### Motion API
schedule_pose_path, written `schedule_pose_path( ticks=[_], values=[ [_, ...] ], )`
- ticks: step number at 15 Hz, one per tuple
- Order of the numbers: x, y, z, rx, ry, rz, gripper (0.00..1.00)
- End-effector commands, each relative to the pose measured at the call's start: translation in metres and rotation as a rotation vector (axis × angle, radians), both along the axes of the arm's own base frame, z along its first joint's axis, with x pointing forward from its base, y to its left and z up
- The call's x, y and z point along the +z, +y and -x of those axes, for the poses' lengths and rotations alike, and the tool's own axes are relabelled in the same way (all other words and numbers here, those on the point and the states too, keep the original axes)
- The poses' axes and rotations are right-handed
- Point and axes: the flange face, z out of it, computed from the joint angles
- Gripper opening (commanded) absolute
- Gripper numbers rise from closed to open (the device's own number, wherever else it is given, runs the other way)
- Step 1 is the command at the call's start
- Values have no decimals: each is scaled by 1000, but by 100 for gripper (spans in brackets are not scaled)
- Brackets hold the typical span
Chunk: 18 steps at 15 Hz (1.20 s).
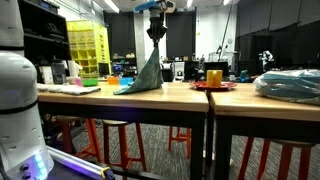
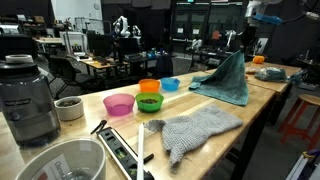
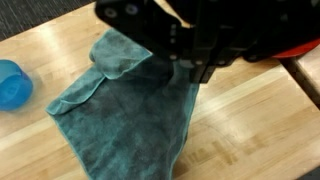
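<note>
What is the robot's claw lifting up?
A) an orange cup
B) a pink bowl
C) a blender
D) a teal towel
D: in an exterior view the gripper pinches the top of the teal towel, which is pulled up into a peak while its lower edge rests on the wooden table.

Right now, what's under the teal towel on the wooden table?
The teal towel, pinched at its peak by the gripper, drapes down onto the wooden table, whose wood shows around the hem. Anything beneath the cloth itself is covered and cannot be seen.
</note>
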Motion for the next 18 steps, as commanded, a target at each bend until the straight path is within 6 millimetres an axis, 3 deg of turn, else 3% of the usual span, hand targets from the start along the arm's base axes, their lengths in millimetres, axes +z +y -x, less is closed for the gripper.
schedule_pose_path(
  ticks=[1,7,14,18],
  values=[
    [1,-1,0,0,1,-1,2],
    [-4,-9,-2,-24,-4,10,0],
    [-13,-59,-16,-130,-22,46,0],
    [-29,-80,-20,-160,13,52,0]
  ],
)
